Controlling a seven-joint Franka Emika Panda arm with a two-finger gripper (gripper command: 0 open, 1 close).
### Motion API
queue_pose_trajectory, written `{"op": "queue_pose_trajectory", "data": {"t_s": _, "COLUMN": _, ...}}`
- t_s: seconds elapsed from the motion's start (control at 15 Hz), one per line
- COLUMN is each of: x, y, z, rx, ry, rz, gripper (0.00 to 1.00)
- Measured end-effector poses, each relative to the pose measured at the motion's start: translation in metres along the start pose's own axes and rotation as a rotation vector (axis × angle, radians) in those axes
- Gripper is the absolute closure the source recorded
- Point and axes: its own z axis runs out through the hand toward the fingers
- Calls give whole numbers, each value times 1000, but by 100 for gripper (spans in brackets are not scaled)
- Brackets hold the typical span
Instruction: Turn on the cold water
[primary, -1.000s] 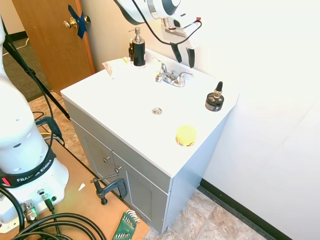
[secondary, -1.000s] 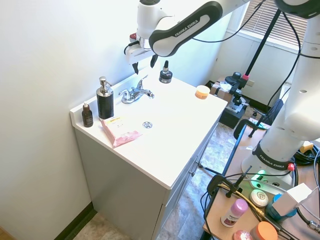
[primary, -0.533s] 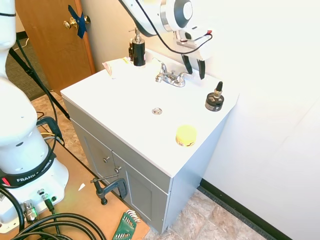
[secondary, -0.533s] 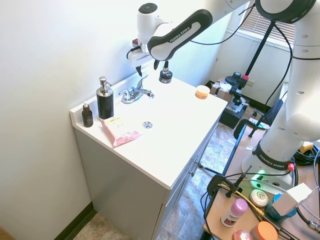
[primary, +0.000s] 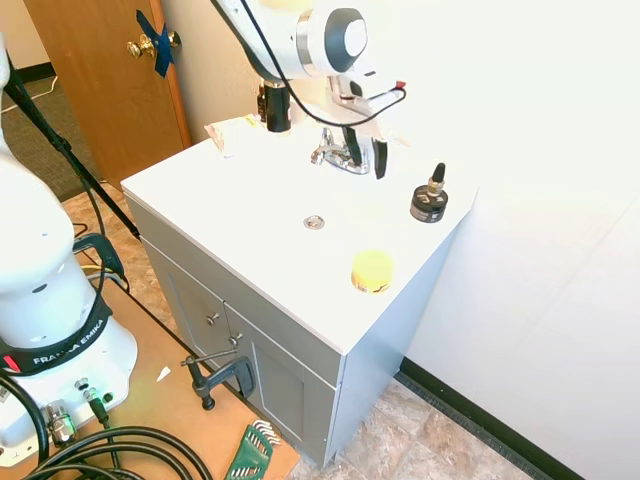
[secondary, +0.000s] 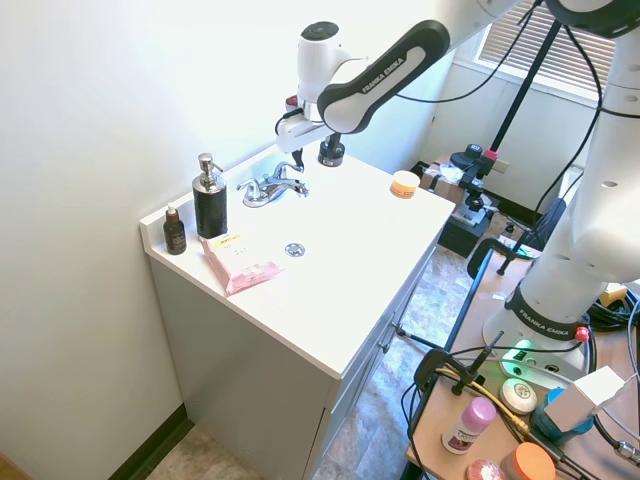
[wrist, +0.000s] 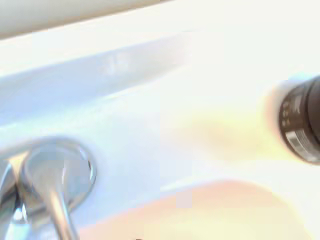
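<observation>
Faucet (primary: 338, 153) sat at the back of the white vanity top (primary: 240, 215); no water ran. Its right lever (primary: 366, 152) lay at the gripper (primary: 366, 160), fingers spread and straddling it, though contact could not be confirmed. Risks: smooth rounded chrome could let a finger slide off, and a sweep carried too far toward the wall side could clip the dropper bottle (primary: 429, 197), dark glass, nearby. Wrist view was blurred, showing the lever's round chrome base (wrist: 56, 175).
</observation>
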Motion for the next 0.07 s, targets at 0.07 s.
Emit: {"op": "queue_pose_trajectory", "data": {"t_s": 0.07, "x": -11, "y": 13, "z": -6, "rx": 3, "ry": -35, "rz": -21, "gripper": 0}}
